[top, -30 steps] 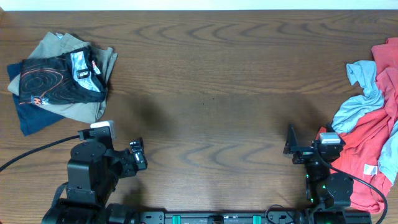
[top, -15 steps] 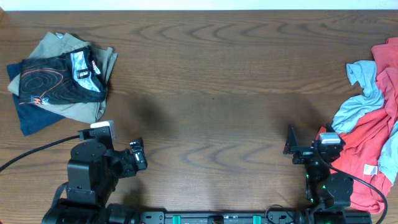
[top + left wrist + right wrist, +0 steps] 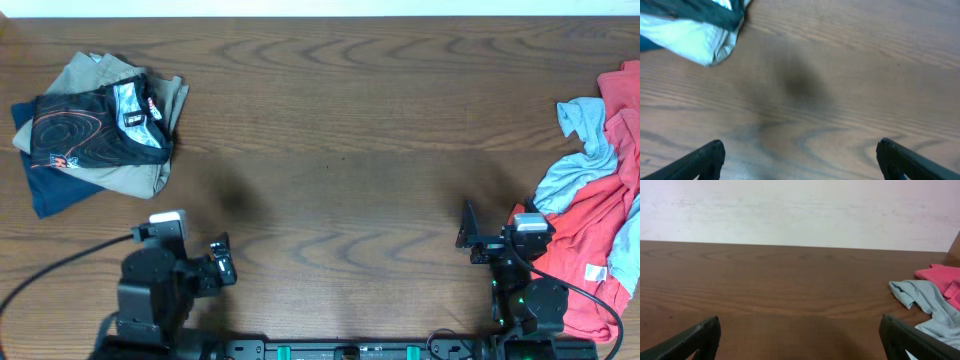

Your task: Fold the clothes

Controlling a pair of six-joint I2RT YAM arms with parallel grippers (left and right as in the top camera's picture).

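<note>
Red and blue loose shirts [image 3: 590, 250] heaped just right of right gripper [image 3: 470, 240], far from left gripper [image 3: 220, 262]; both jaws wide apart, empty.

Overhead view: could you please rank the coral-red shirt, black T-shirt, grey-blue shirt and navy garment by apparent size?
1. Coral-red shirt, though the frame edge cuts it off.
2. Black T-shirt and grey-blue shirt: too alike to rank.
3. Navy garment, only partly showing.

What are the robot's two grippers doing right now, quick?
Left gripper: jaws open, holding nothing.
Right gripper: jaws open, holding nothing.
</note>
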